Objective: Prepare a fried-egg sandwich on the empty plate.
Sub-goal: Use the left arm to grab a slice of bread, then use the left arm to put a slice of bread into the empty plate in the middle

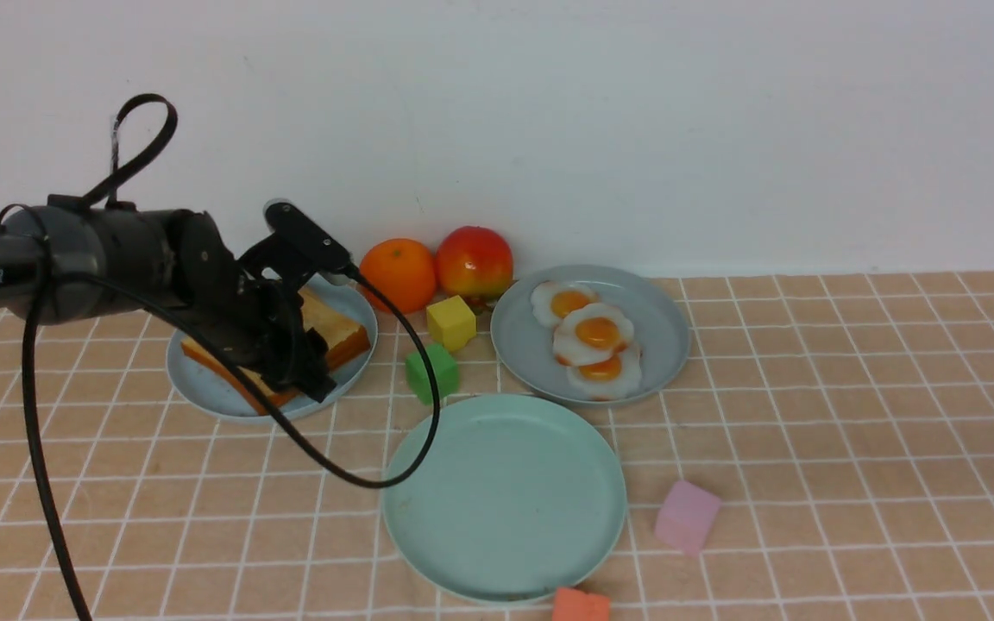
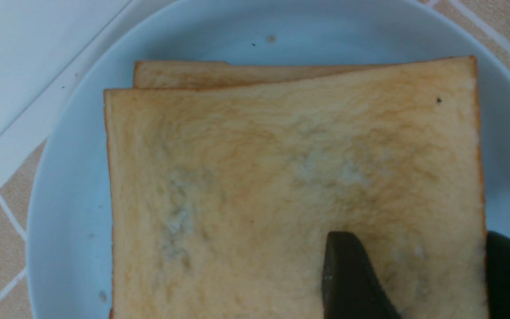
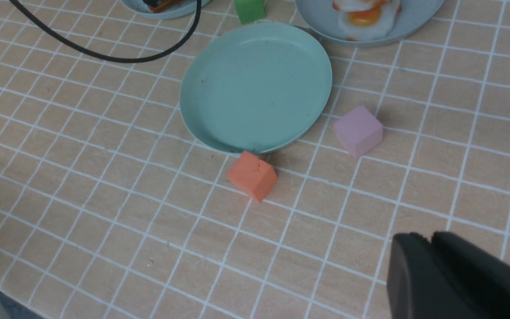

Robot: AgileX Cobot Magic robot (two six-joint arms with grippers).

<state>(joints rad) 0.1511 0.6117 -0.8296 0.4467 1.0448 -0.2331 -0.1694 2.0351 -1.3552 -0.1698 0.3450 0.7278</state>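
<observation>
Orange block on peach checked cloth, white wall behind; left jaws parted at toast edge, right jaws closed.

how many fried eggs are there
3, overlapping in a row on the grey-blue plate: far egg, middle egg, near egg. More could lie hidden beneath them.

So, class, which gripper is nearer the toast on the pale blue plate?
Left. The left gripper is right at the toast, open over one edge of it. The right gripper sits over the tablecloth, on the near side of the mint-green plate.
</observation>
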